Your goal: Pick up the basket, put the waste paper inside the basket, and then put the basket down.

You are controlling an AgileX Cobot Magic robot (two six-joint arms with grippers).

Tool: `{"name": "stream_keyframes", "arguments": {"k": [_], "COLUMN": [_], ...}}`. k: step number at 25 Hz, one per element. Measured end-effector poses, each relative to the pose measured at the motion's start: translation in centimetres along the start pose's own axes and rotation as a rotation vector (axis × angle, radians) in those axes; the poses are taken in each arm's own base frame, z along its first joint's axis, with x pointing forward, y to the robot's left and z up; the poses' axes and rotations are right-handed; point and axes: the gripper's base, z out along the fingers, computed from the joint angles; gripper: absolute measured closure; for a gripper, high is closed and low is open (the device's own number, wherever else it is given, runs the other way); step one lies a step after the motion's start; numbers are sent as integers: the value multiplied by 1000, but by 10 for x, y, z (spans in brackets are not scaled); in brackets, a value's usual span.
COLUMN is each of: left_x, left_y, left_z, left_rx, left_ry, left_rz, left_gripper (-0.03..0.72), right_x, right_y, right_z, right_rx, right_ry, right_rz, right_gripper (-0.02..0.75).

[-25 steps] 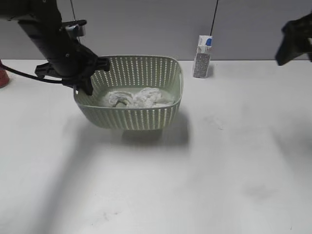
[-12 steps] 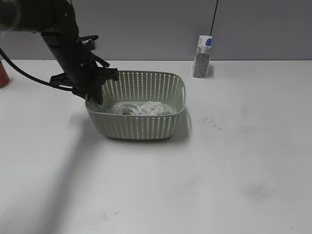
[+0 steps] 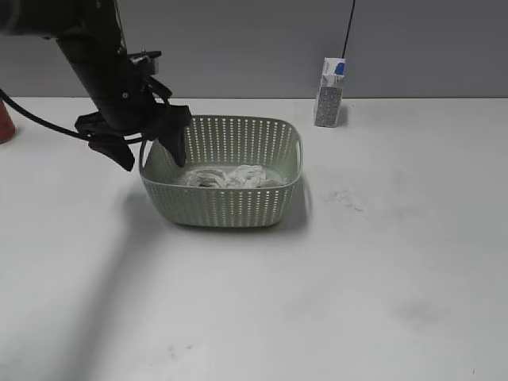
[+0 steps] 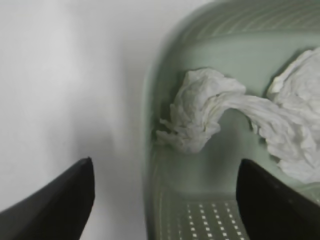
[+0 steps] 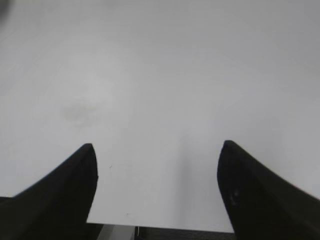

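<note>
The pale green basket (image 3: pixel 230 202) stands on the white table, left of the middle. Crumpled white waste paper (image 3: pixel 226 176) lies on its floor. My left gripper (image 3: pixel 151 151) is open and straddles the basket's left rim, one finger outside and one inside, apart from the rim. In the left wrist view the gripper (image 4: pixel 165 195) is open over the basket rim (image 4: pixel 150 165), with the twisted paper (image 4: pixel 210 110) inside. My right gripper (image 5: pixel 157 190) is open and empty above bare table; it does not show in the exterior view.
An upright white-grey carton with a blue top (image 3: pixel 329 92) stands at the back, right of the basket. A red object (image 3: pixel 5 127) shows at the left edge. The right wrist view shows the table's edge (image 5: pixel 160 225).
The basket came down from the air onto the table and shifted slightly right. My left gripper opened and let go of its left rim. The right arm left the exterior view.
</note>
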Motion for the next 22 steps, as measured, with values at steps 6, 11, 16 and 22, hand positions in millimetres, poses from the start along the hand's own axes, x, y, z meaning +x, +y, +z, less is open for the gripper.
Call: {"name": "stream_keyframes", "arguments": {"k": [6,11,16,22], "left_x": [0,9,20,59], "left_y": [14,48,75,67], "left_z": [-55,-98,-146,-212], "left_rx": [-1,-123,-178,-209], "left_ry": [-80,-82,-142,-292], "left_rz": [25,28,18,79], "left_gripper": [5,16,41,90], "right_x": [36,49,63,70], "right_y": [5,8,12,13], "right_z": [-16,-32,-47,-51], "right_rx": [21,33,44,43], "right_ry": [-174,-319,-465,-520], "right_rz": [-2,-15,-27,-23], "right_gripper": [148,148,148,148]}}
